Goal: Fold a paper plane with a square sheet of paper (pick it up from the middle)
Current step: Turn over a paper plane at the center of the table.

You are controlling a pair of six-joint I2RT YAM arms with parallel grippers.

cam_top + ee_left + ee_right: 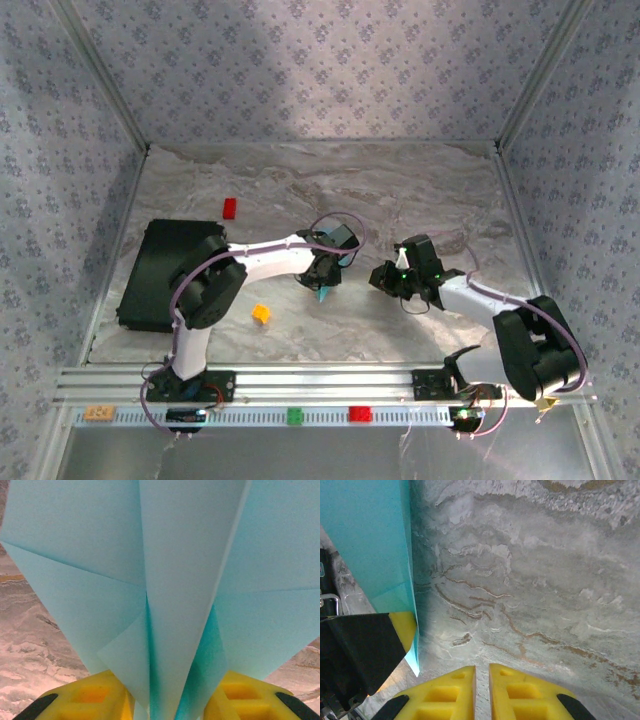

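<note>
The paper plane (190, 580) is smooth, matte light-blue paper, folded into a narrow keel with two creased wings spreading to either side. It stands upright near the middle of the marble-veined grey table (400, 190). The left gripper (325, 277) is opening around the keel, its ribbed yellow pads (95, 700) partly apart with the folded layers loose in the gap. At 3 o'clock from it, close by, is the right gripper (482, 690), its yellow pads drawn to a thin slit with nothing between them. From the plane, a flat black rectangular slab (160, 270) lies at 9 o'clock, partly covered by the left arm. A small red block (230, 207) sits at 10 o'clock and a small orange block (261, 314) at 8 o'clock. In the left wrist view the wings run off the frame, so the tip is cut off. From above, the gripper hides most of the paper.
</note>
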